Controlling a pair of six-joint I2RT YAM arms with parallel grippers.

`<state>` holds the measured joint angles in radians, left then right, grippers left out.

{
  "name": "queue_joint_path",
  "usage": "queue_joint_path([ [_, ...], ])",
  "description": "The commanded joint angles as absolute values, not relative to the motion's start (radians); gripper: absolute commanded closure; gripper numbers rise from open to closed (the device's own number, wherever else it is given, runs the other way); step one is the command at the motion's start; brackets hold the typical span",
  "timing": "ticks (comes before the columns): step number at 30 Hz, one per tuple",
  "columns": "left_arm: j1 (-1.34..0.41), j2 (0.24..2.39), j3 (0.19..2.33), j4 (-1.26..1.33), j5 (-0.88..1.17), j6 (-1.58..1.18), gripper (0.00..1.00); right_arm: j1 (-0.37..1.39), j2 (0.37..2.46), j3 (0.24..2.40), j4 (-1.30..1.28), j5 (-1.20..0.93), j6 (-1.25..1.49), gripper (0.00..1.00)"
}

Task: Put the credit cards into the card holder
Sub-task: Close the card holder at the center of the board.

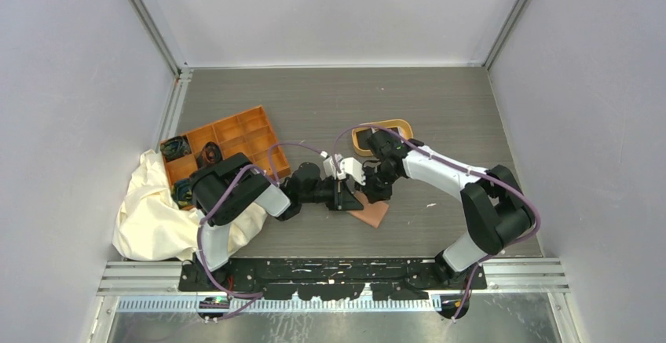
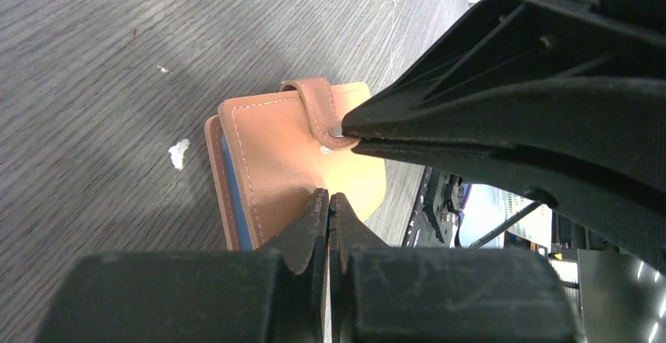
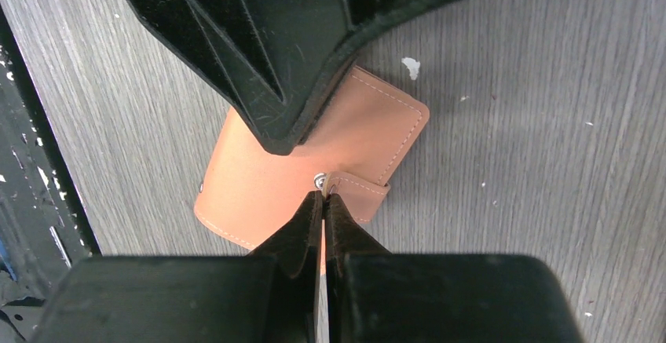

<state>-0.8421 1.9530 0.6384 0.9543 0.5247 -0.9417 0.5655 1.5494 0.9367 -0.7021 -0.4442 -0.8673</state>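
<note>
The card holder [image 1: 371, 216] is a pinkish-brown wallet lying closed on the table; it also shows in the left wrist view [image 2: 267, 162] and the right wrist view [image 3: 259, 194]. My left gripper [image 1: 343, 199] is shut, and its tips [image 2: 328, 202] press on the middle of the cover. My right gripper [image 1: 369, 191] is shut, and its tips [image 3: 323, 198] pinch the end of the snap tab [image 3: 361, 190] at the metal snap. A blue inner edge [image 2: 236, 194] shows along the wallet's side. No credit card shows plainly.
An oval tan-rimmed tray [image 1: 400, 125] with dark contents stands behind the right arm. An orange compartment tray [image 1: 232, 135] holding small dark items stands at the left, with a cream cloth [image 1: 153, 213] in front of it. White crumbs [image 2: 179, 153] lie on the table.
</note>
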Motion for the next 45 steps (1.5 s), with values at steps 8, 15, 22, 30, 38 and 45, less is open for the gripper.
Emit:
queue_joint_path([
  [8,-0.838,1.962,0.631,1.009,0.533,-0.943,1.00,0.651,1.512,0.923,-0.685,-0.391,-0.920,0.99],
  [15,-0.836,1.962,0.631,1.011,0.538,-0.942,1.00,0.663,1.511,0.907,-0.667,-0.341,-0.932,0.98],
  [22,-0.834,1.961,0.632,1.011,0.541,-0.943,1.00,0.664,1.477,0.894,-0.646,-0.302,-0.935,0.98],
  [30,-0.834,1.963,0.634,1.009,0.541,-0.943,1.00,0.664,1.467,0.888,-0.655,-0.312,-0.949,0.98],
  [38,-0.833,1.961,0.631,1.009,0.541,-0.942,1.00,0.703,1.492,0.877,-0.661,-0.274,-0.973,0.98],
  [45,-0.833,1.958,0.628,1.011,0.540,-0.942,1.00,0.725,1.501,0.869,-0.669,-0.259,-0.982,0.98],
])
